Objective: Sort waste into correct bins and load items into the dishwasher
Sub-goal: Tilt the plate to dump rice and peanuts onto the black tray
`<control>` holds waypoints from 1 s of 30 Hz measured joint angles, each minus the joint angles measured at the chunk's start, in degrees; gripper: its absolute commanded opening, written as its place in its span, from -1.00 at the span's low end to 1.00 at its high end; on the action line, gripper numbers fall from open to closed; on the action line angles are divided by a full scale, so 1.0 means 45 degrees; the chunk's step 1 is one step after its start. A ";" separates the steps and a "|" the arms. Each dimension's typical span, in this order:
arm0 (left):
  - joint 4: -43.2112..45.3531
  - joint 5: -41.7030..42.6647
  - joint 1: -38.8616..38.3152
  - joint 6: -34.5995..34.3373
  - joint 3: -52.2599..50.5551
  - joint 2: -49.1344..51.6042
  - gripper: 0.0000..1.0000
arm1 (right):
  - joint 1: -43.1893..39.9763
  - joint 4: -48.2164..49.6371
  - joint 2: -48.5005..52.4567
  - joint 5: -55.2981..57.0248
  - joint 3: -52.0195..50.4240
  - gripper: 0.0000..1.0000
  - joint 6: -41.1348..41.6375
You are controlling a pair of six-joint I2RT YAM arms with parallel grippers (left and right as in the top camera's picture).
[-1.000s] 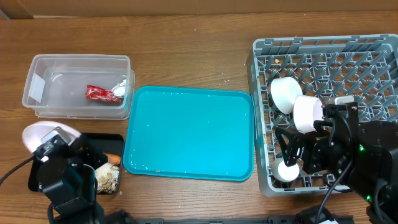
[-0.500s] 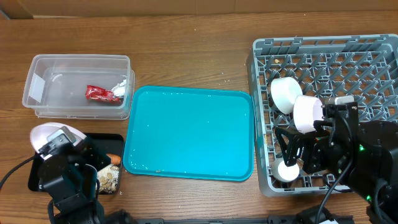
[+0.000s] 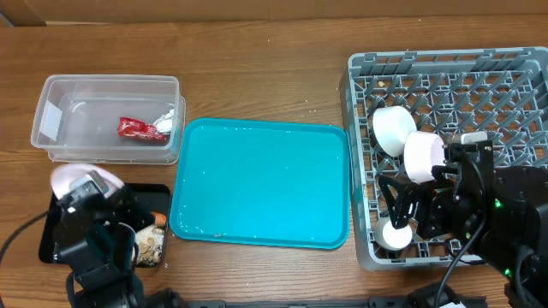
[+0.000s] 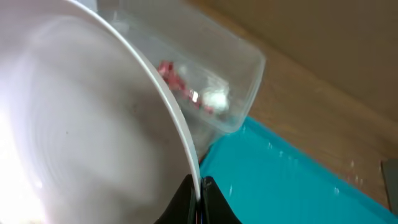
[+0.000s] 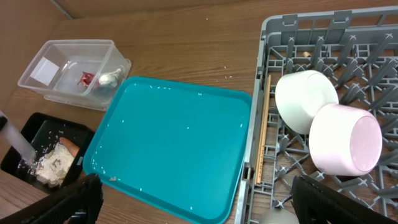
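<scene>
My left pincer point(image 4: 199, 200) is clamped on the rim of the white plate point(image 4: 81, 124). The plate is tilted and fills the left part of that wrist's view. Past the plate's edge, ahead of this pincer, lies the clear tub point(image 4: 239, 68) with the red wrapper point(image 4: 169, 71) and the paper ball point(image 4: 214, 98) inside it. From overhead, the plate I hold is over the far left corner of the black tray point(image 3: 147, 192), and I cannot tell whether it touches the tray. In that tray, just right of this pincer, lie the carrot point(image 3: 157, 219) and the peanut-shell scraps point(image 3: 150, 246). The teal tray point(image 3: 261, 184) sits beside them, further right.

My right pincer point(image 5: 196, 186) gapes wide with nothing between its fingers, over the near left part of the dish rack point(image 3: 445, 64). Ahead of it and to the right, one white bowl point(image 5: 306, 99) and a second bowl point(image 5: 345, 140) lean among the pegs, touching each other. The chopsticks point(image 5: 262, 134) lie along the rack's left wall, just left of the bowls
</scene>
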 measured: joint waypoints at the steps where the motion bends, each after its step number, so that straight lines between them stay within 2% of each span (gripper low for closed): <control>1: 0.0491 -0.0223 0.0005 -0.0010 -0.0029 0.0039 -0.92 | -0.0005 0.0000 0.0005 0.0000 0.0000 1.00 0.0000; 3: 0.0602 -0.0335 0.0005 -0.0243 -0.0024 0.0053 -0.92 | 0.0000 0.0000 0.0005 0.0005 0.0000 1.00 0.0010; 7: 0.0384 0.1035 0.0010 -0.0233 -0.0034 0.0063 -0.92 | 0.0000 0.0005 0.0005 0.0000 0.0000 1.00 0.0010; 10: 0.0525 0.0340 0.0005 -0.0209 -0.0015 0.0068 -0.92 | -0.0005 0.0000 0.0000 0.0005 0.0000 1.00 0.0000; 13: -0.0529 0.0661 0.0015 -0.0223 0.0005 0.0087 -0.91 | 0.0000 -0.0005 0.0005 0.0005 0.0000 1.00 0.0000; 16: -0.0112 0.0185 -0.0010 0.0039 -0.0029 0.0160 -0.92 | -0.0005 0.0005 0.0005 0.0000 0.0000 1.00 0.0005; 20: -0.1005 0.0214 0.0005 0.0010 -0.0015 0.0185 -0.92 | -0.0005 0.0000 0.0000 0.0005 0.0000 1.00 0.0010; 24: -0.0155 -0.0296 -0.0005 -0.0010 -0.0010 0.0194 -0.92 | -0.0005 0.0005 0.0005 0.0000 0.0000 1.00 0.0005; 28: -0.0238 0.0986 0.0005 0.0019 0.0010 0.0204 -0.92 | -0.0005 0.0010 0.0005 0.0005 0.0000 1.00 0.0000; 30: 0.0277 0.0748 -0.0019 0.0117 0.0010 0.0204 -0.91 | -0.0005 0.0000 0.0005 0.0000 0.0000 1.00 0.0005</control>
